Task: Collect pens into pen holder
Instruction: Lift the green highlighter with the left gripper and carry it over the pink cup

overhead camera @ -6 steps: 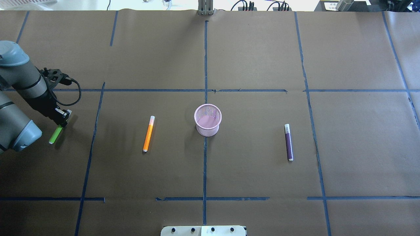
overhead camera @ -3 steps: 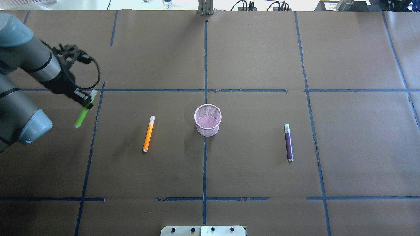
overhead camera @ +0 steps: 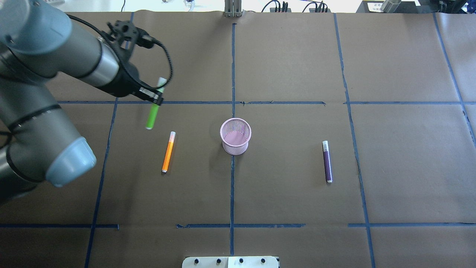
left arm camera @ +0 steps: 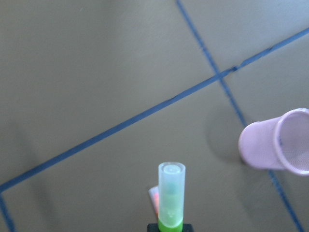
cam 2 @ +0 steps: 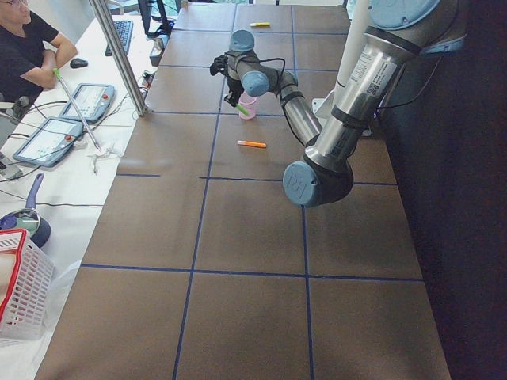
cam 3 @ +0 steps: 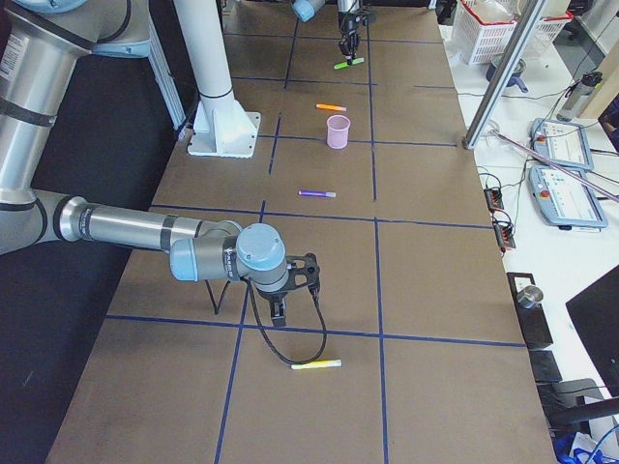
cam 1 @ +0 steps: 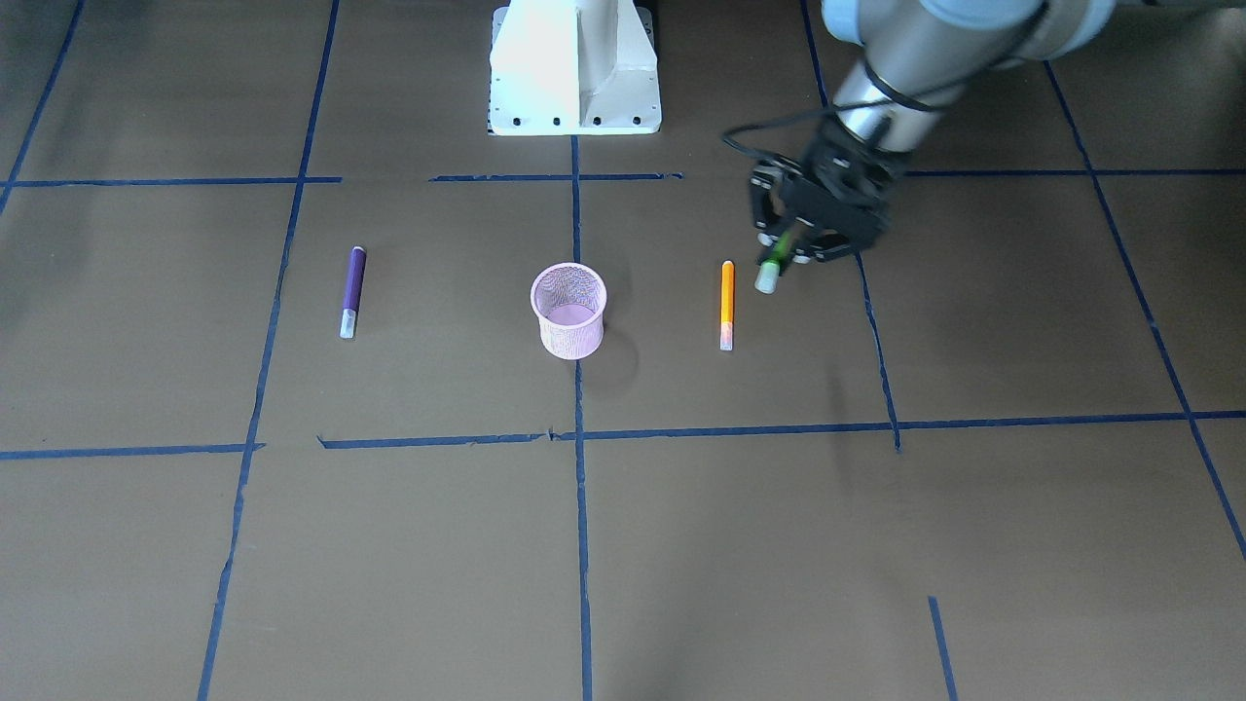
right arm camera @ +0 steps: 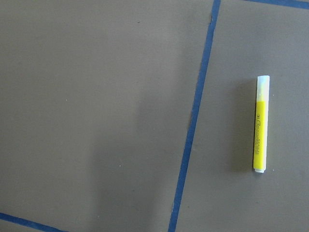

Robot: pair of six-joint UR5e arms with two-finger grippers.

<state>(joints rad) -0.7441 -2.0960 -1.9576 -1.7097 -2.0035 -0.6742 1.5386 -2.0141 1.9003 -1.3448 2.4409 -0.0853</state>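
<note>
Currently I read the station as follows, from the robot's left to its right.

Left gripper [overhead camera: 156, 99]: jaws closed narrow on the slim green pen [overhead camera: 151, 117] with a pale translucent cap. I see the grip sitting toward the cap end.
Green pen: held clear of the brown paper-covered table [overhead camera: 297, 56], cap pointing away from the robot. It is apart from the holder, on its left.
Orange pen [overhead camera: 168, 151]: slim orange stick, pale cap. It lies flat between the held pen and the holder, touching neither.
Pen holder [overhead camera: 235, 148]: small round pink wire-mesh cup, upright on the centre line of blue tape [overhead camera: 232, 193].
Purple pen [overhead camera: 327, 163]: slim purple stick, pale cap. It lies flat, well right of the holder.
Right gripper [cam 3: 279, 311]: high over the table's right end. Its jaws stand wide open.
Yellow pen [right arm camera: 260, 128]: slim yellow stick, pale cap. It lies flat to one side of a tape line, near the right gripper but apart from it.
</note>
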